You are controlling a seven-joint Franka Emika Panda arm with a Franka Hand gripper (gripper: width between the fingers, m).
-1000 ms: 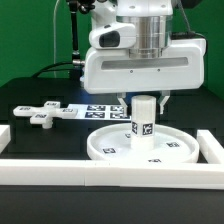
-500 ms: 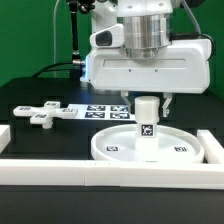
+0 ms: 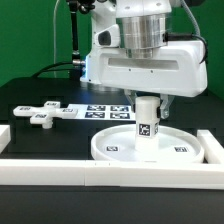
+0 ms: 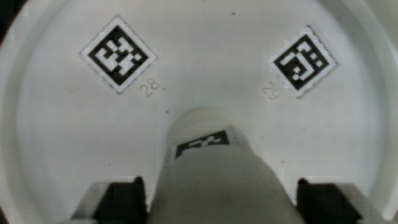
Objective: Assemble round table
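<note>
- Black tabletop (image 3: 50,140): the gripper (image 3: 147,102) clenches the leg (image 3: 147,128), upright on the disc (image 3: 105,150) at lower centre of the exterior view.
- The cross-shaped foot (image 3: 42,113) lies apart at that view's left, so fixing the leg and fitting the foot likely remain.

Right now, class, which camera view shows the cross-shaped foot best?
The exterior view: the cross-shaped foot lies whole on the black table, at the exterior view's left. The wrist view shows none of it, only the disc and the leg.

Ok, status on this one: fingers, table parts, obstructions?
Fingers shut on leg, upright at disc centre. Cross foot lies apart, exterior view's left. Nothing blocking.
</note>
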